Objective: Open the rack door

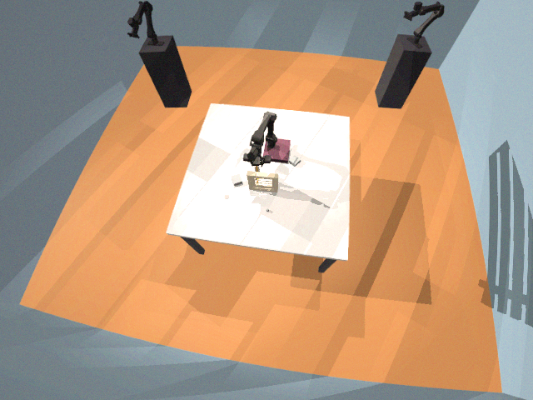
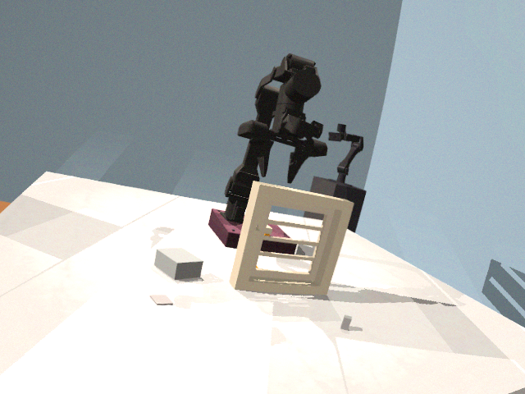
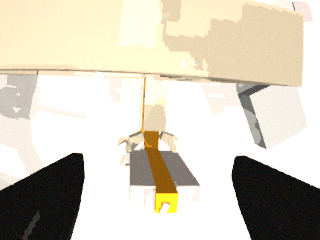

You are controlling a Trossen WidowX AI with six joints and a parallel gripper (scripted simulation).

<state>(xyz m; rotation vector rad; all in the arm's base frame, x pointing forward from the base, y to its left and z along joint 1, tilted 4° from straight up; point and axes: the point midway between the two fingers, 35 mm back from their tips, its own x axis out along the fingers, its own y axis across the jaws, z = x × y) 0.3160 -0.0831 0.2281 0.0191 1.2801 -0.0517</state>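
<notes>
Seen from above, the base block (image 1: 281, 151) (image 2: 216, 223) sits on the tabletop (image 1: 301, 227) (image 2: 127, 343) (image 3: 110, 210), between its far edge and middle, with the arm (image 1: 258, 137) (image 2: 267, 99) mounted on it. The door frame (image 1: 276, 182) (image 2: 296, 194) (image 3: 75, 35) stands near the middle, before the block. Left of the frame lies a box (image 1: 236, 181) (image 2: 178, 260) (image 3: 280, 112); a flat tile (image 1: 226, 197) (image 2: 161, 300) lies nearer the left edge. A small piece (image 1: 268, 210) (image 2: 346, 322) is between frame and near edge. Two pedestals (image 1: 167, 77) stand beyond the far corners
</notes>
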